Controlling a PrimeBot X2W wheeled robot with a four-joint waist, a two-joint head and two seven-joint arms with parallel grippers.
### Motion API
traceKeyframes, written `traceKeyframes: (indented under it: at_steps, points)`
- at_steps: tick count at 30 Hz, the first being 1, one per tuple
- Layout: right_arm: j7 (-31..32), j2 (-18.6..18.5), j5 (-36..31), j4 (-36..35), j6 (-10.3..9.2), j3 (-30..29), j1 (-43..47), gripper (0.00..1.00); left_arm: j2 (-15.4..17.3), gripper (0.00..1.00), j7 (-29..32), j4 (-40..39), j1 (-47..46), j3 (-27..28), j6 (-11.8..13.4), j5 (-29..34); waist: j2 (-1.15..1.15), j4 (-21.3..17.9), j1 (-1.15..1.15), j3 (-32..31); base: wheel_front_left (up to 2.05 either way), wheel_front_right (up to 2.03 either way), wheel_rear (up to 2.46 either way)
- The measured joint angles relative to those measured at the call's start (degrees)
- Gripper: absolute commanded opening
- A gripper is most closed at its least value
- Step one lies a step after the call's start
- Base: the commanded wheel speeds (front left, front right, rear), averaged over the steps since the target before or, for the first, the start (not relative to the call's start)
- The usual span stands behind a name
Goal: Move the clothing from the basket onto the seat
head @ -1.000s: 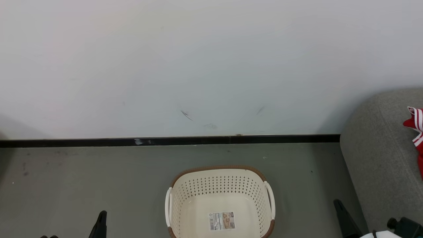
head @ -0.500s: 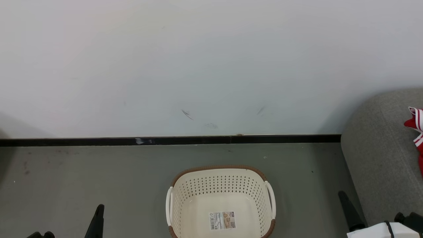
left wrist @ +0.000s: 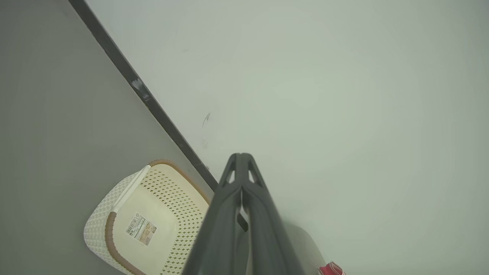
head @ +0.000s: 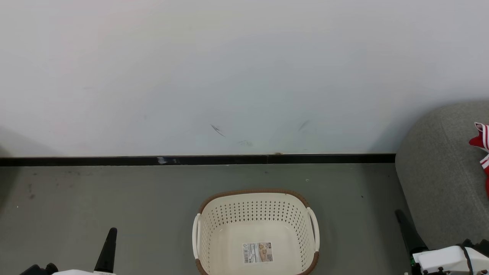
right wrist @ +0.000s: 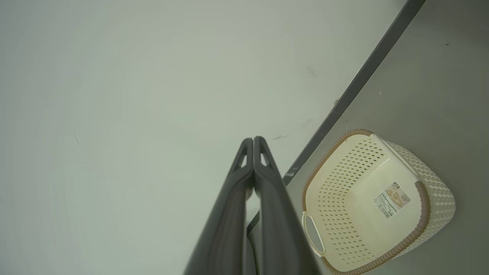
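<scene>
The basket (head: 256, 214) stands on the floor (head: 95, 198) at 6 o'clock in the head view, its label (head: 258, 253) showing on its bottom. The seat (head: 439, 183) at 4 o'clock carries the red clothing (head: 482, 142) at 3 o'clock. The left gripper (head: 111, 235) at 7 o'clock and the right gripper (head: 402, 218) at 5 o'clock both have fingers pressed together, holding nothing.

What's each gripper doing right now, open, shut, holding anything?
Left gripper: shut, fingers pressed together, holding nothing.
Right gripper: shut, fingers pressed together, holding nothing.
</scene>
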Motion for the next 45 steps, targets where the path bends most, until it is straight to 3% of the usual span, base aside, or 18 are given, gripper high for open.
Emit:
traceKeyframes:
  at_steps: [27, 45]
  points:
    - [4.48, -1.56, 24.31, 0.85, 0.01, -1.2, -4.57, 0.0, -2.22, 0.0, 4.94, 4.23, -4.87, 4.98, -3.87, -16.14, 0.0, 0.43, -0.04, 0.6, 0.0, 0.0, 0.0]
    - [4.49, -1.62, 24.68, 1.19, 0.01, -1.36, -4.88, 0.0, -2.29, 0.0, 4.95, 4.85, -5.34, 5.19, -4.27, -16.15, 0.0, 0.43, -0.05, 0.6, 0.0, 0.0, 0.0]
